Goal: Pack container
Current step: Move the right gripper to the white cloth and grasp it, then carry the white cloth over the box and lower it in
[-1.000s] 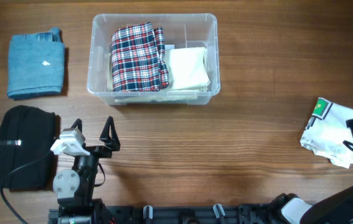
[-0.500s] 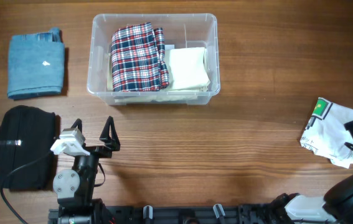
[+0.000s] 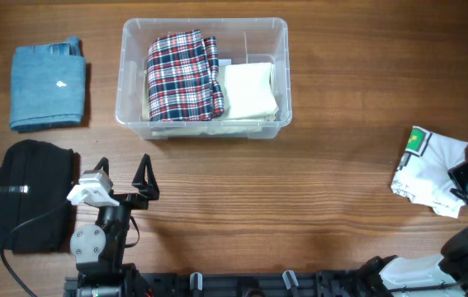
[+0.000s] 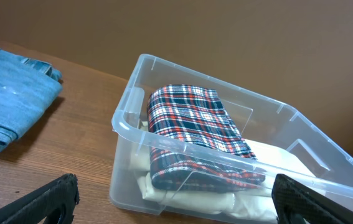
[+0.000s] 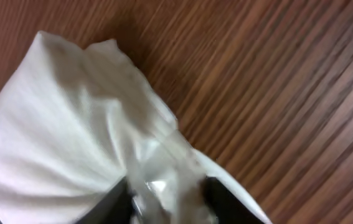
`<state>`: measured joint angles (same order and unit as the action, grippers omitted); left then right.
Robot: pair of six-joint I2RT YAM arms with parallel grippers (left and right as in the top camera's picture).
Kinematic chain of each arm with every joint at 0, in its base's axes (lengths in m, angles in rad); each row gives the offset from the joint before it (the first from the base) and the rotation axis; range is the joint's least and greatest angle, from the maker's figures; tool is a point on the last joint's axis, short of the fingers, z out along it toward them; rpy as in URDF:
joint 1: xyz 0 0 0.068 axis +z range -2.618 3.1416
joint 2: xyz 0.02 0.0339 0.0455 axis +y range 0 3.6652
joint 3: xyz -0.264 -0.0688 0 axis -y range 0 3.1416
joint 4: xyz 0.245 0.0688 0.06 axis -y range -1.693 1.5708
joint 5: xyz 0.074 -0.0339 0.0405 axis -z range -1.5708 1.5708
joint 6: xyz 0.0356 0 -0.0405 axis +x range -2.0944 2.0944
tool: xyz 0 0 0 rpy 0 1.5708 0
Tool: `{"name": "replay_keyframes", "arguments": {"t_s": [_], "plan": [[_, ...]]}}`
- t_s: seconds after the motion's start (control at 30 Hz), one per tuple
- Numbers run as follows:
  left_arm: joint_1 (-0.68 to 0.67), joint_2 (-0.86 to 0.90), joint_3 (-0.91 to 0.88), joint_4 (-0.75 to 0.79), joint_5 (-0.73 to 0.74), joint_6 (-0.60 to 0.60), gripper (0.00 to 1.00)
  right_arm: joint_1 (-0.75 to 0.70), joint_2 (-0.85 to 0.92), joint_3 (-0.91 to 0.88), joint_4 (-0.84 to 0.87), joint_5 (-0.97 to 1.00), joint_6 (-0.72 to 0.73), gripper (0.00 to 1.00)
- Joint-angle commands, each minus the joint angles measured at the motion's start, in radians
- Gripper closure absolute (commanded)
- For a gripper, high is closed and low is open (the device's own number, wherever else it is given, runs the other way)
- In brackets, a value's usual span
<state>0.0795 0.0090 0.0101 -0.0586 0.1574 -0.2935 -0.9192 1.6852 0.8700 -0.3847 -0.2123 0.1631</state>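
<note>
The clear container [image 3: 121, 76] stands at the back centre of the table, holding a folded plaid garment [image 3: 182, 74] and a cream one [image 3: 250, 91]. At the far right lies a crumpled white garment [image 3: 427, 169] with a green print. My right gripper [image 3: 465, 177] is closing on its right edge. In the right wrist view, white cloth [image 5: 64, 118] bunches between that gripper's [image 5: 167, 196] dark fingers. My left gripper [image 3: 123, 165] rests open near the front left, nothing in it. The left wrist view faces the container [image 4: 121, 121] past that open gripper [image 4: 175, 198].
A folded blue garment [image 3: 48, 87] lies at the back left, also seen in the left wrist view [image 4: 8, 106]. A black garment [image 3: 31, 194] sits at the front left beside the left arm. Bare wood separates the container from the white garment.
My right gripper is closing onto the white garment, which has bunched and shifted a little to the left. The left arm has not moved.
</note>
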Motion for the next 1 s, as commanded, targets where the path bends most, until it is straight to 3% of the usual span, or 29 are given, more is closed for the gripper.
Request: {"name": "replay_keyframes", "arguments": {"t_s": [0.0,0.1,0.27,0.37,0.47,0.7,0.83,0.87,0.97], "plan": [[-0.006,-0.004,-0.005,-0.004,-0.002,0.001,0.0,0.008,0.027,-0.015,-0.005,-0.096,0.024,0.75],[-0.006,-0.004,-0.005,-0.004,-0.002,0.001,0.0,0.031,0.025,-0.014,0.011,-0.163,0.026,0.85],[-0.006,-0.004,-0.005,-0.004,-0.002,0.001,0.0,0.117,-0.018,-0.006,0.079,-0.355,0.1,0.92],[-0.006,-0.004,-0.005,-0.004,-0.002,0.001,0.0,0.216,-0.129,0.019,0.146,-0.49,0.193,0.95],[-0.006,-0.004,-0.005,-0.004,-0.002,0.001,0.0,0.321,-0.241,0.02,0.341,-0.623,0.402,0.96],[-0.006,-0.004,-0.005,-0.004,-0.002,0.001,0.0,0.606,-0.344,0.02,0.877,-0.637,0.812,0.95],[-0.006,-0.004,-0.005,-0.004,-0.002,0.001,0.0,0.806,-0.344,0.02,1.079,-0.481,0.949,0.96],[-0.006,-0.004,-0.005,-0.004,-0.002,0.001,0.0,0.935,-0.344,0.02,1.091,-0.291,0.966,0.95],[-0.006,-0.004,-0.005,-0.004,-0.002,0.001,0.0,1.137,-0.331,0.02,1.088,0.049,0.965,0.96]]}}
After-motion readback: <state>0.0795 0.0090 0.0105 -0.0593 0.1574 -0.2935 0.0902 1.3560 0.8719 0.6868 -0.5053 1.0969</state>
